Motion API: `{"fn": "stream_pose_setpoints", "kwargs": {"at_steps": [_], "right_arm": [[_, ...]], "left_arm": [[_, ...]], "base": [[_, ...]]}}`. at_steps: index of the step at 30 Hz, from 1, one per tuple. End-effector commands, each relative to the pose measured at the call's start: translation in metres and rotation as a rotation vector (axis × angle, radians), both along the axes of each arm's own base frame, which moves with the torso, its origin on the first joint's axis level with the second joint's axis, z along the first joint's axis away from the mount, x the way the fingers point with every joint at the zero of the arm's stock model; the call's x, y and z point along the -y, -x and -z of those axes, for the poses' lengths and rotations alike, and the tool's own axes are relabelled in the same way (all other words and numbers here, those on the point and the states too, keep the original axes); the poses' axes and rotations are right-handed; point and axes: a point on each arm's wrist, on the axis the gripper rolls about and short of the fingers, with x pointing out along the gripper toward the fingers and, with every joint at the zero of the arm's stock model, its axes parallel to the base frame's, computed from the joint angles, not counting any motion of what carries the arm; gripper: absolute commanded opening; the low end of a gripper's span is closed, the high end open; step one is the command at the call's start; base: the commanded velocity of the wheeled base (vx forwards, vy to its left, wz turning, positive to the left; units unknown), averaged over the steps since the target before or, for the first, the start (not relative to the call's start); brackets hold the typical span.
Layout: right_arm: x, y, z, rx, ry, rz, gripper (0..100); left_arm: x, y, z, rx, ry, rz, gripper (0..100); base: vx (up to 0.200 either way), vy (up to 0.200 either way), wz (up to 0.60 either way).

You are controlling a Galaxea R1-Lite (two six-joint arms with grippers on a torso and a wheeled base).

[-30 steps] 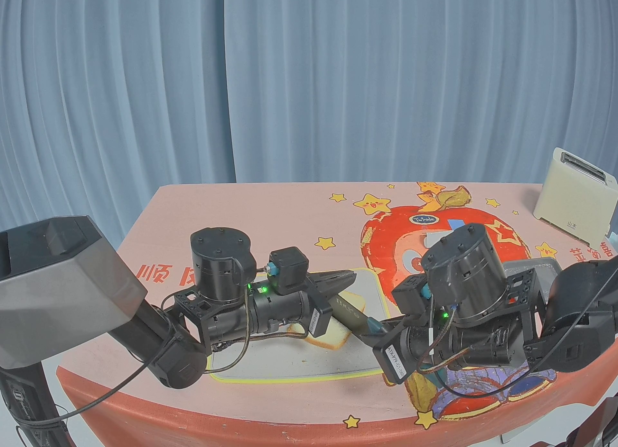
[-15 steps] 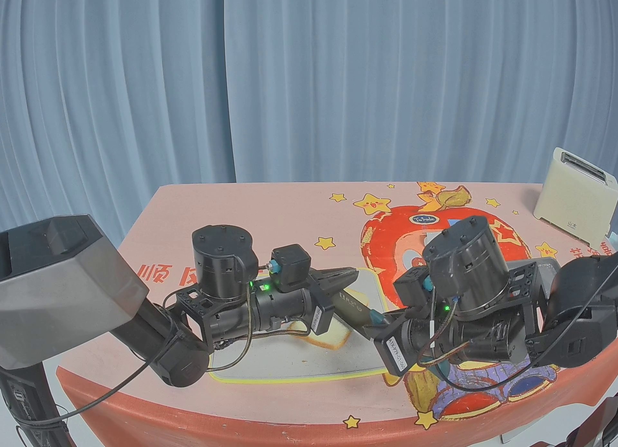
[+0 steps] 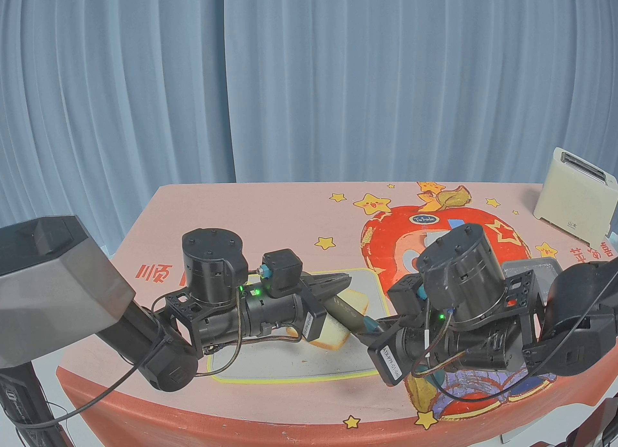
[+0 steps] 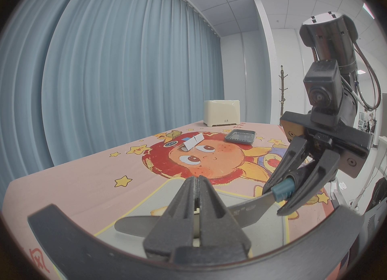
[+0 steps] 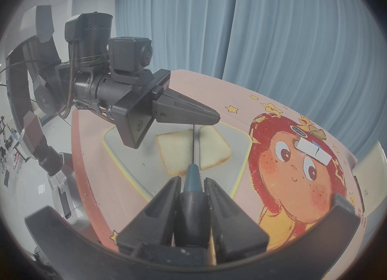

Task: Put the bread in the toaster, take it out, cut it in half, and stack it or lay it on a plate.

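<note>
here, the bread point(image 5: 176, 154) lies flat on the pale yellow-edged cutting mat point(image 5: 133, 151), near the front of the pink surface point(image 3: 257, 223). in the head view the slice point(image 3: 335, 334) shows partly, tucked under the two hands.

right hand point(image 5: 192, 188): closed tight on the knife point(image 5: 193, 174), fingers clamped on either side of the dark handle with its teal collar. the blade runs forward from the hand and stands edge-down over the middle of the slice, with bread showing on both sides of it. cannot tell whether the cut goes right through. from the left wrist view the same hand point(image 4: 296, 190) comes in low from across the mat, and the knife point(image 4: 250, 210) blade lies long and flat-looking across the mat point(image 4: 266, 228).

left hand point(image 5: 213, 117): fingers pressed together into one wedge, gripping nothing. its tip sits just above the far edge of the bread, right beside the blade; touching or not, cannot tell. in its own wrist view the hand point(image 4: 197, 184) shows a thin slit between the fingers, something pale behind it. head view: left hand point(image 3: 341, 282) and knife point(image 3: 347, 313) meet over the mat point(image 3: 290, 364).

toaster point(image 3: 576, 200), cream, stands at the far right corner of the surface, well apart from the mat. a dark tray point(image 4: 240, 136) sits on the surface near the toaster point(image 4: 221, 112). a white sticker point(image 5: 312, 149) lies on the printed cartoon face.
</note>
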Motion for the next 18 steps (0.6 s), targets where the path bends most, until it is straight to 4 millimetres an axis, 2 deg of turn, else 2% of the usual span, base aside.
{"fn": "stream_pose_setpoints", "kwargs": {"at_steps": [1,12,18], "right_arm": [[-0.002,0.002,-0.001,0.000,-0.004,-0.011,0],[-0.001,0.005,-0.005,0.009,-0.016,-0.013,0],[0.005,0.007,-0.015,0.029,-0.043,-0.008,0]], "left_arm": [[-0.003,0.004,-0.011,0.022,0.016,-0.003,0],[-0.007,0.008,-0.018,0.038,0.026,-0.004,0],[-0.010,0.012,-0.033,0.073,0.051,-0.006,0]], "base": [[0.000,0.000,0.00],[0.000,0.000,0.00],[0.000,0.000,0.00]]}}
